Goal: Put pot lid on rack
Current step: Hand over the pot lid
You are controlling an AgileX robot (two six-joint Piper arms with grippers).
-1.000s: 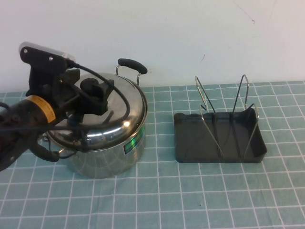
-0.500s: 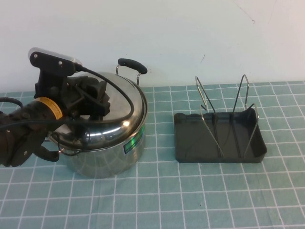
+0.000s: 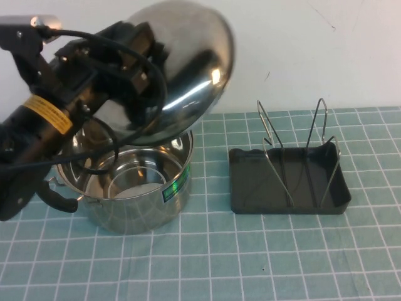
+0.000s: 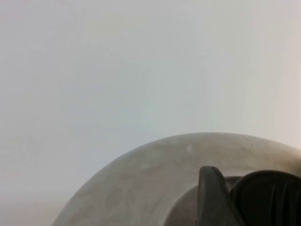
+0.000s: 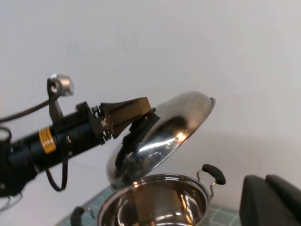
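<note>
My left gripper is shut on the black knob of the pot lid and holds the shiny domed lid high above the open steel pot, tilted on edge with its dome facing my left arm. The rack, a dark grey tray with silver wire loops, stands to the right of the pot. In the left wrist view the knob sits against one finger over the lid. The right wrist view shows the lid, the left gripper and the pot; my right gripper is shut and empty, away from them.
The pot has two black handles and a green sticker. The table is covered by a green grid mat. A white wall runs behind the table.
My left gripper has lifted the lid off the pot and tipped it up on edge. The pot now stands open. The rack has not moved.
</note>
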